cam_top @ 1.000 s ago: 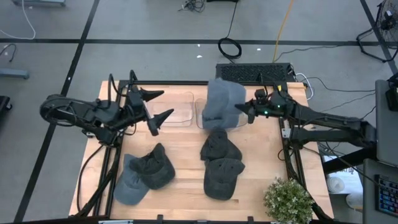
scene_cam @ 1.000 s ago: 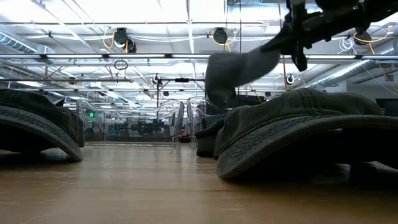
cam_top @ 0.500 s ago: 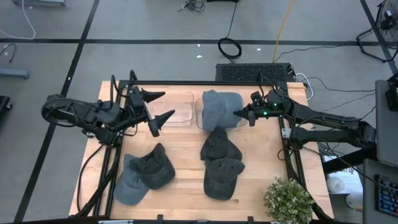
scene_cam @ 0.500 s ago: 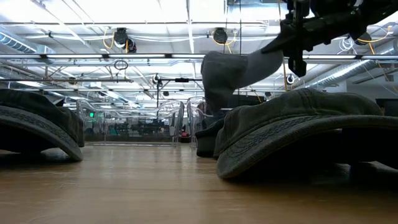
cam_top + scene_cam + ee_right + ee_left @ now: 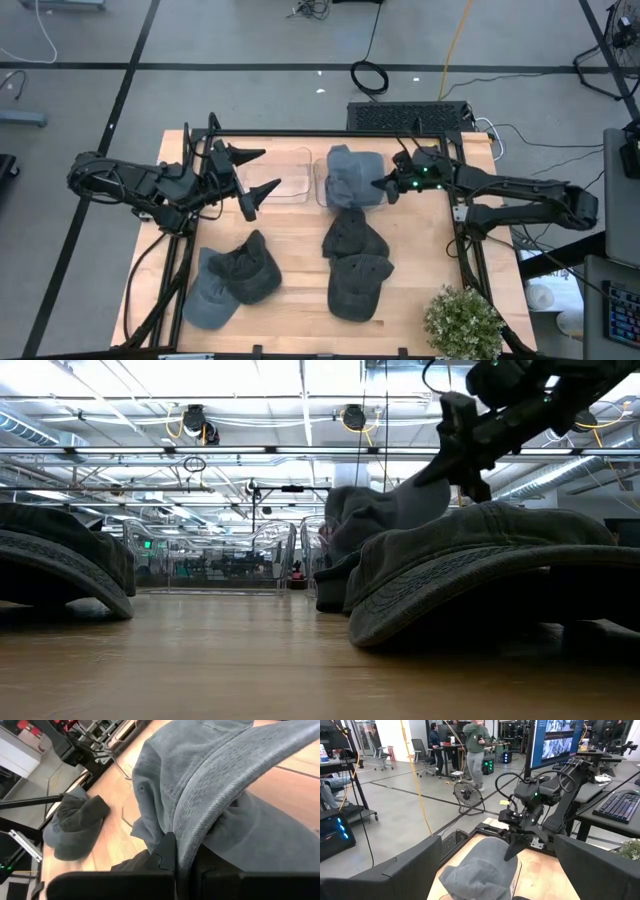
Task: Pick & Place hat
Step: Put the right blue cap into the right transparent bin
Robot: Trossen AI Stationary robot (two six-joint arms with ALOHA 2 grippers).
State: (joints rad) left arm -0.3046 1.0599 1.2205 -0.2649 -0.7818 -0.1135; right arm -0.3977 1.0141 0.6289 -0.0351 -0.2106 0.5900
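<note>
Two dark fingers of the right claw [image 5: 383,183] pinch the edge of a grey hat [image 5: 353,178], clenched on the fabric fold that runs straight up from them in the right wrist view. That edge grip lets the rest of the hat [image 5: 210,785] hang and slump away from the claw, so it can be laid down rather than dropped. Directly below the claw's load sits a clear bin [image 5: 322,182] at the far side of the tabletop [image 5: 300,260], and the hat appears to be settling into or onto it; whether it already rests on the bottom cannot be told.

Just past the held hat, toward the near edge, two dark hats [image 5: 355,262] lie stacked, probably waiting their turn. Farther across from the right claw, a second clear bin [image 5: 283,178] sits beside the first. Beyond that, the left claw [image 5: 255,172] hovers with fingers spread wide, holding nothing, parked clear of the work. Farthest off, another pair of hats [image 5: 232,280] lies near the tabletop's left front corner.
</note>
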